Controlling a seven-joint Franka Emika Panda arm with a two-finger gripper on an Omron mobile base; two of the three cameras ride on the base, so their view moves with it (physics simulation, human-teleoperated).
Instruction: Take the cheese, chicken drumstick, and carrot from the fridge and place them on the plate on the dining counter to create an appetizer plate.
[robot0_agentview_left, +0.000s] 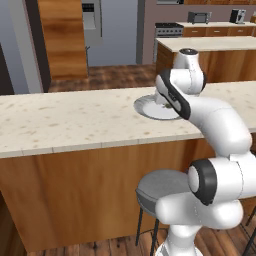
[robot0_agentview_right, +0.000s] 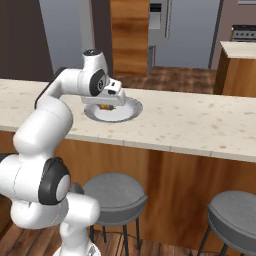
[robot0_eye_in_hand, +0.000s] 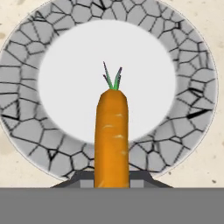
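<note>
Currently, hand (robot0_eye_in_hand: 112, 183): gripping the carrot above the plate.
Carrot (robot0_eye_in_hand: 112, 138): showing slim, orange, tapered, with green stalks.
Plate (robot0_eye_in_hand: 26, 127): sitting on the speckled surface (robot0_agentview_left: 60, 122), its rim crackled grey.

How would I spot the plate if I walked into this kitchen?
Find the long speckled beige counter with grey stools beneath. The plate sits on its top, under the white arm's tool, which holds a carrot. It is round, with a plain pale centre and a cracked-looking grey rim.
</note>
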